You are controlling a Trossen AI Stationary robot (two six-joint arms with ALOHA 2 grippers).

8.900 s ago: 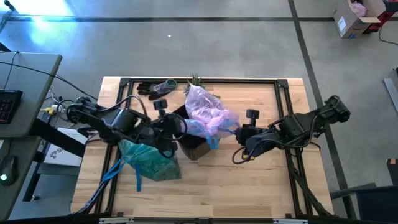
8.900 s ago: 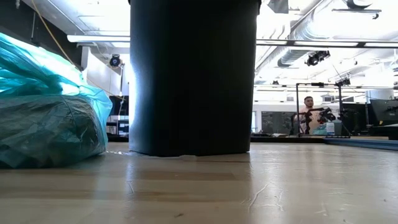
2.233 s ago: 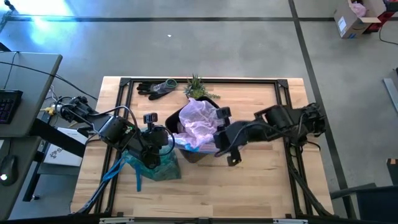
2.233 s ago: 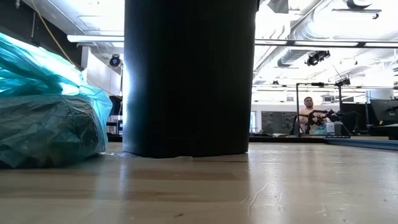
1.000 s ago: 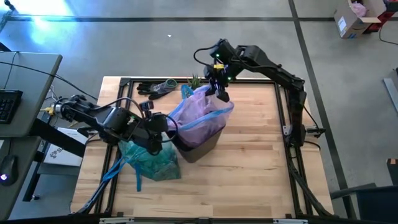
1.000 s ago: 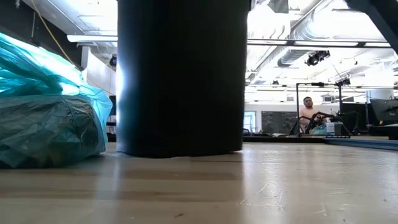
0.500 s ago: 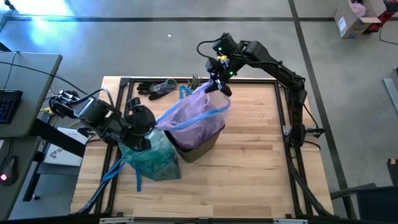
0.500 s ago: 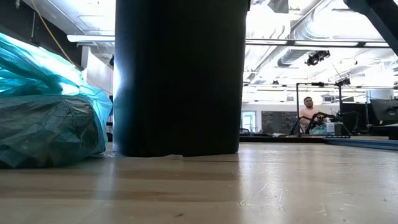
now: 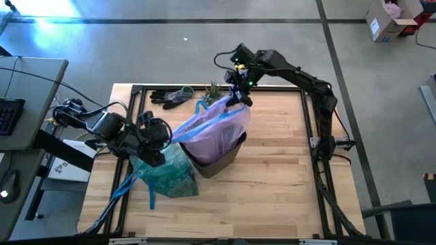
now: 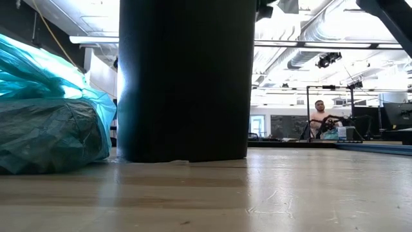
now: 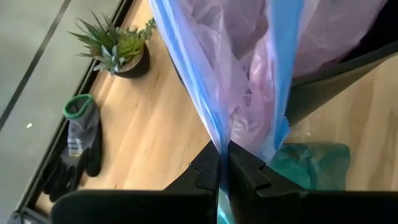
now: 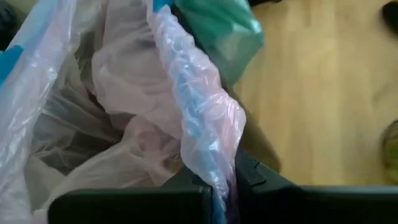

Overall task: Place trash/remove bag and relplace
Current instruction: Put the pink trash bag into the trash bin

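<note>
Table point(image 9: 272, 197): front half and right side are bare wood, lots of open room there. Things crowd the left-centre and the back edge.

Bin point(image 9: 218, 162), dark, sits near table centre. A pink bag point(image 9: 214, 129) w/ blue ties is stretched over its mouth, long axis running from the left-centre up toward the back edge.

Left gripper point(image 9: 163, 134), just left of the bin, has its fingers point(image 11: 205, 174) pinched tight on the pink bag's edge and blue tie. Right gripper point(image 9: 236, 97), near the middle of the back edge, is clamped tight on the opposite bag edge, fingers point(image 12: 249, 169) pressed together w/ plastic between.

Teal bag point(image 9: 163, 173), full and bunched, lies on the table left of the bin and toward the front, partly under the left arm; its blue ties point(image 9: 129, 184) trail toward the front-left corner. Touching the bin or not: can't tell.

Gloves point(image 9: 170, 96) and a small plant point(image 9: 214, 89) sit along the back edge, the plant just beside the right gripper.

Hidden: inside of the bin and both bags' contents, no trash visible. Low view is mostly blocked by the bin wall; the teal bag is cut off at that picture's edge. A person point(image 10: 317, 116) sits far off in the room behind.
</note>
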